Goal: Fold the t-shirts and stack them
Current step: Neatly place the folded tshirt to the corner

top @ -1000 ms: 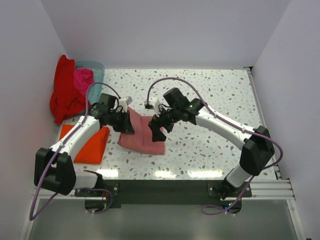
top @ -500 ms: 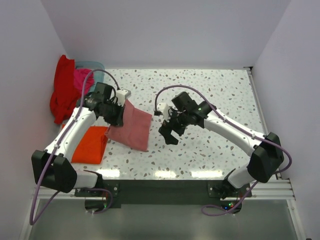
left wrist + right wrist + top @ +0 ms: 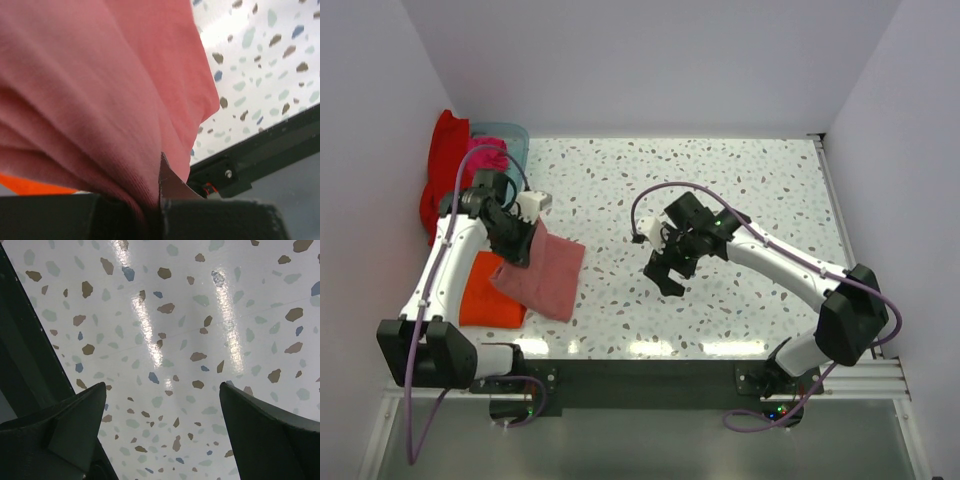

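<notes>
1. The dusty rose-pink folded cloth t-shirt (image 3: 545,278) is held at its upper edge by the left gripper (image 3: 520,245), near the left side of the speckled terrazzo table (image 3: 740,180).
2. The left jaws are pressed together on a bunched fold of this pink cloth, as is seen in the left wrist view.
3. From above, the pink t-shirt's left part is seen overlapping the bright orange t-shirt (image 3: 480,300), which is laid flat at the table's left edge.
4. Whether the pink t-shirt's lower edge is resting on the table cannot be told.
5. The right gripper (image 3: 668,275) is held above bare tabletop near the middle, well apart from the pink t-shirt.
6. Its jaws are spread wide and nothing is gripped between them.
7. A red t-shirt (image 3: 442,185) and a magenta one (image 3: 486,157) are heaped at the far left corner, at the pale blue plastic basket (image 3: 512,134).
</notes>
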`<state>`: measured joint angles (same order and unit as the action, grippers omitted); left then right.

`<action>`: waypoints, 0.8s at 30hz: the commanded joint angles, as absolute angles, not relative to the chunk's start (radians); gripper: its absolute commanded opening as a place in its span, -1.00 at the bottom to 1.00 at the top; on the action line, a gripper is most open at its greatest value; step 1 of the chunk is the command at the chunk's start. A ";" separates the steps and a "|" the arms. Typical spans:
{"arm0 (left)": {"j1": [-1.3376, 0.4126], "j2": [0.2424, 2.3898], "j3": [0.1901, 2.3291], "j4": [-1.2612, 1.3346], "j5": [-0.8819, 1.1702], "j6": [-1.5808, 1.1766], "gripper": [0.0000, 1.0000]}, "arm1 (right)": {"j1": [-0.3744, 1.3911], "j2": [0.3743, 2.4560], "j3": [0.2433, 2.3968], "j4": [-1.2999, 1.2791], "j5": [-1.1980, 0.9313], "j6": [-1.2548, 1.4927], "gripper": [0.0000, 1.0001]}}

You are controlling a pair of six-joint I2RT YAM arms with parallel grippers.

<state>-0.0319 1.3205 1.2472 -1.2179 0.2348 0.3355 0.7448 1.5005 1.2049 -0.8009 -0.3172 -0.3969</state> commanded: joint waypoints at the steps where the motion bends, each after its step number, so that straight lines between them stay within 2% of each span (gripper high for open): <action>1: -0.009 1.215 1.204 -1.299 0.284 0.403 -1.00 | 0.741 1.473 1.200 -0.802 -0.296 -0.420 0.97; 13: 0.000 1.140 1.354 -1.319 0.244 0.393 -1.00 | 0.741 1.496 1.210 -0.824 -0.296 -0.442 0.97; 24: 0.021 1.111 1.374 -1.321 0.229 0.351 -1.00 | 0.741 1.496 1.200 -0.830 -0.288 -0.457 0.97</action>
